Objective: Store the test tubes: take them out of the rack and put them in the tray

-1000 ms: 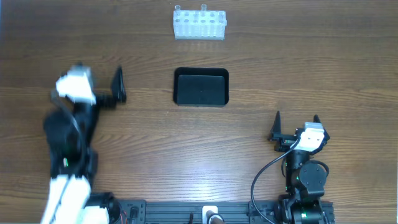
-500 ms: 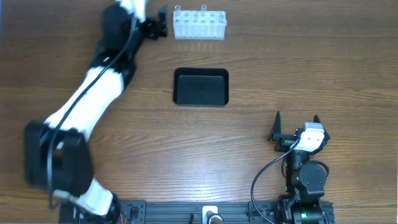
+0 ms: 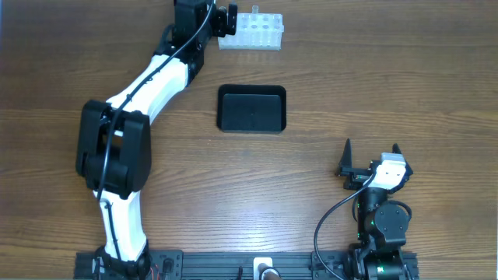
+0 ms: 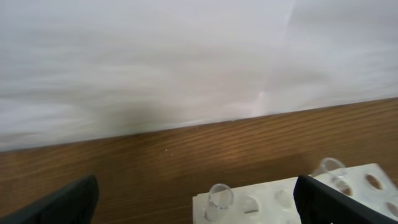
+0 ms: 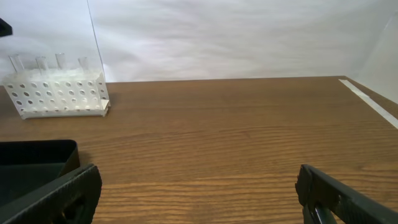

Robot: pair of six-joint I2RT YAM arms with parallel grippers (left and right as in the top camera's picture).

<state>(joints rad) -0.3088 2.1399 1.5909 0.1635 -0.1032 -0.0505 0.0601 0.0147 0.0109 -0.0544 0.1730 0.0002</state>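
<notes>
The wooden desk (image 3: 405, 85) carries all parts. The left arm (image 3: 156, 78) extends from the lower left to the upper centre of the top view. The left jaws stand wide apart at the rack's left end and grip nothing. The right jaws, at lower right, also stand apart and empty.

The black tray (image 3: 251, 111) lies at centre, empty, apart from the rack and below it in the frame. The white perforated rack (image 3: 261, 35) sits at upper centre. The test tubes (image 5: 40, 63) stand upright in it, rims proud of the top plate.

Judged handling: each tube is light, rigid and smooth-walled, so slippery, and brittle if it is glass. Take hold of the exposed neck just under the rim, using light force. Lift straight up, since the rack itself looks light and may tip or drag.
</notes>
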